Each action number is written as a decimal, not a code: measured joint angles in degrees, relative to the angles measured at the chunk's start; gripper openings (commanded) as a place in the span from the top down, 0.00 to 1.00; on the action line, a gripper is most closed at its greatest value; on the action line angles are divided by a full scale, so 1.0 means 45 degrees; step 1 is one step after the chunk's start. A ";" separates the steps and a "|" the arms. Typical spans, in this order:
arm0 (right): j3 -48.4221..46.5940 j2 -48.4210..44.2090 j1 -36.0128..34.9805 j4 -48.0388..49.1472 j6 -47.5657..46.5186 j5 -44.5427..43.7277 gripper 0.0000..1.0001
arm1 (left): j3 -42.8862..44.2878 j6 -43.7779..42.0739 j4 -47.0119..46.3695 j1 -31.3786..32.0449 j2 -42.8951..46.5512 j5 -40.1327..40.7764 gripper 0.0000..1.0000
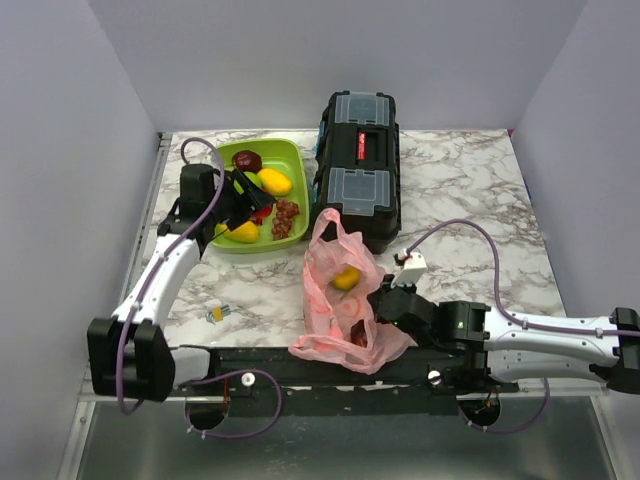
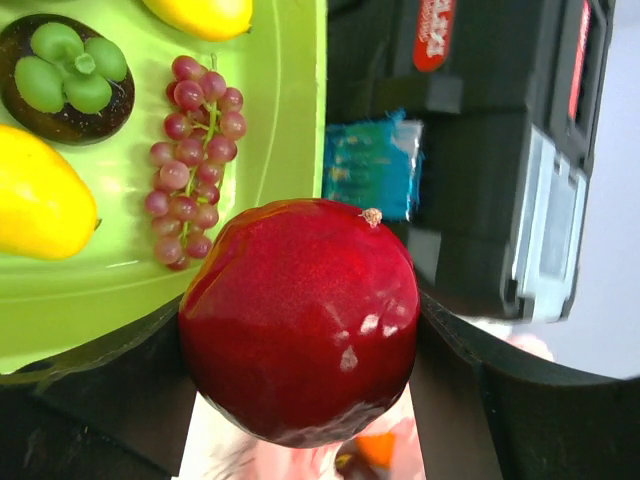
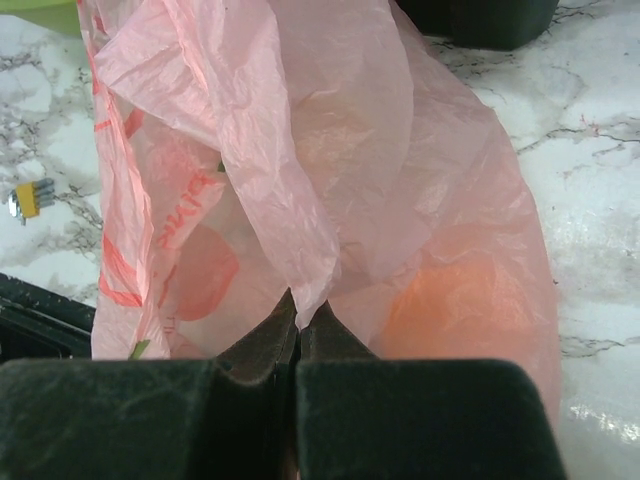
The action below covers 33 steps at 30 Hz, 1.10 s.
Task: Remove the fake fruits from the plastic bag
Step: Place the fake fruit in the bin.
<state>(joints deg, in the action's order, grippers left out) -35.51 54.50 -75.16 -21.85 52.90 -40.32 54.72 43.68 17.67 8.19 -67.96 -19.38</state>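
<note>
the left gripper [image 1: 252, 203] is clamped on a glossy red plastic apple [image 2: 300, 320], with one dark finger on each side of the fruit. the apple is held over the lime-green plastic tray [image 1: 292, 152]; whether it touches the tray floor cannot be told. the tray holds a dark red plastic grape bunch [image 2: 190, 165], a dark maroon fruit with a green leaf cap [image 2: 68, 78] and two plain yellow oval fruits [image 2: 40, 195], all close around the left gripper. the grape bunch lies just beside the held apple, between it and the tray's right wall. the black plastic toolbox with clear lid compartments [image 1: 358, 165] stands just right of the tray, and a blue-green packet [image 2: 375, 165] shows against its side in the left wrist view. the thin translucent pink plastic bag [image 1: 335, 300] lies crumpled on the white marble-pattern table [image 1: 470, 190], in front of the toolbox. its upper end is just beside the toolbox's near left corner and its lower end lies over the dark rail at the near edge. the right gripper [image 3: 297, 335] is fully closed, pinching a fold of the bag film at the bag's right side. a yellow-green fruit [image 1: 346, 278] shows in the bag's mouth, an orange round fruit [image 3: 450, 300] shows blurred through the film, and a dark red item [image 1: 358, 335] lies low in the bag, its kind not clear. a small yellow and metal part [image 1: 216, 314] lies on the table left of the bag, well apart from both grippers.
</note>
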 measured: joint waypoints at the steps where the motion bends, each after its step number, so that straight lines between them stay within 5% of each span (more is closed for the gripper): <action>1: 0.0000 -0.0073 0.0000 -0.0068 0.0000 -0.0019 0.99 | 0.0087 0.0432 -0.0306 -0.0238 -0.0573 -0.0272 0.65; 11: 0.0112 -0.0408 0.0000 -0.0321 0.0393 -0.0117 0.99 | -0.0651 0.4925 -0.4250 -0.1132 -0.4478 -0.2147 0.31; 16: 0.0335 -0.0461 0.0000 -0.0403 0.0573 -0.0117 0.99 | -0.0646 0.5333 -0.4308 -0.1355 -0.4702 -0.2147 0.01; 27: 0.0311 -0.0107 0.0000 -0.0398 0.0563 -0.0117 0.99 | -0.0665 0.5105 -0.3546 -0.1574 -0.4313 -0.1647 0.04; 33: 0.0306 -0.0097 0.0000 -0.0398 0.0554 -0.0126 0.99 | -0.0797 0.3959 -0.2453 -0.1156 -0.2186 -0.1579 0.08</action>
<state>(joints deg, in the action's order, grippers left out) -34.13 54.06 -75.16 -23.64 55.40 -40.88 51.13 61.49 6.63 2.98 -77.80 -26.48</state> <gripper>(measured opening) 0.008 0.948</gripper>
